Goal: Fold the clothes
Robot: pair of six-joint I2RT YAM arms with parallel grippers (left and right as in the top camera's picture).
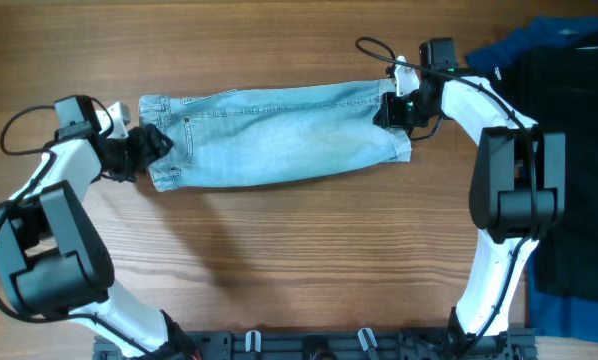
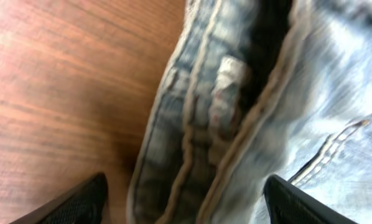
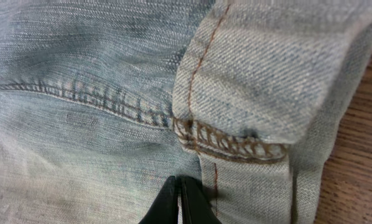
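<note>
Looking down, we see one big brown wooden table (image 1: 279,270). One large black garment (image 1: 569,150) lies along its right edge, apart from the shorts. One pair of pale blue denim shorts (image 1: 279,140) lies flat across the top middle of the table. It is long and thin, with the waistband (image 2: 198,124) at the left end and the leg cuffs (image 3: 267,74) at the right end. One royal-blue garment (image 1: 519,45) peeks out at the top right corner, touching the black one.

We count two arms, the left arm (image 1: 49,230) and the right arm (image 1: 509,190), one at each end of the shorts.

The left gripper (image 1: 151,146) sits at the waistband end. Its two fingers (image 2: 80,202) stand wide apart, with the waistband edge lying between them, and they do not squeeze it.

The right gripper (image 3: 180,199) is at the cuff end. Its fingers are pressed tight together, with the tips down on the denim just beside a cuff. We cannot tell if a bit of cloth is caught between them.
</note>
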